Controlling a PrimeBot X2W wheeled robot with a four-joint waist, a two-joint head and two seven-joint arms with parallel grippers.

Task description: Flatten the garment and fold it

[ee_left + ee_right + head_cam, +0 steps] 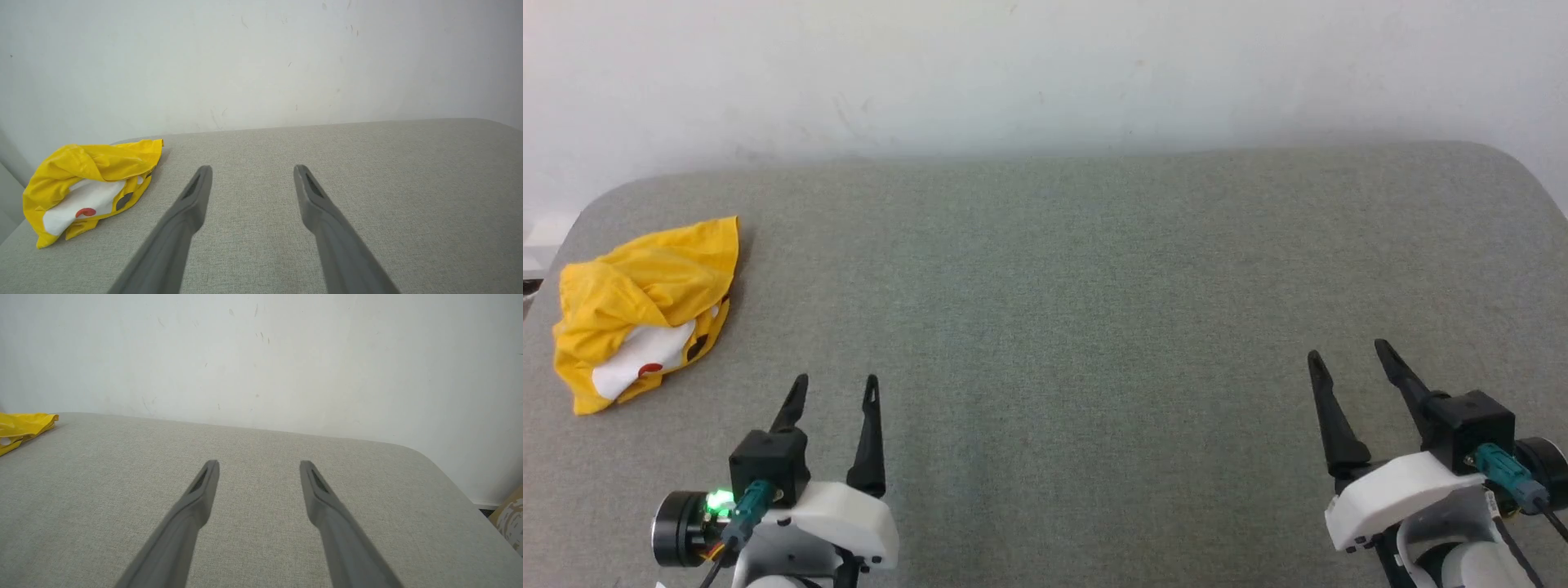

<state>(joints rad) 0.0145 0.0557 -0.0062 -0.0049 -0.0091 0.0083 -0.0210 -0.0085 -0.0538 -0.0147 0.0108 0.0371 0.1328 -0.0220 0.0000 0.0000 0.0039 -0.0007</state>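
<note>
Yellow T-shirt [645, 294], print mostly buried in folds, cropped by right wrist view's left edge, brown mottled thing [510, 516] beyond counter's [102, 477] right corner, cropped, unidentifiable

The left jaws, at 7 o'clock in the head view, and the right jaws, at 5 o'clock, each have two long, tapering black fingers [870, 433]. Seen from the wrists, these look matte grey and are slotted near the tip. Under each pair sit a white moulded shell [849, 514] and a black boxy block [768, 457] with a teal connector [752, 500] and a dark cable. A green light [717, 500] glows beside the left arm's black cylinder [674, 529].
</note>
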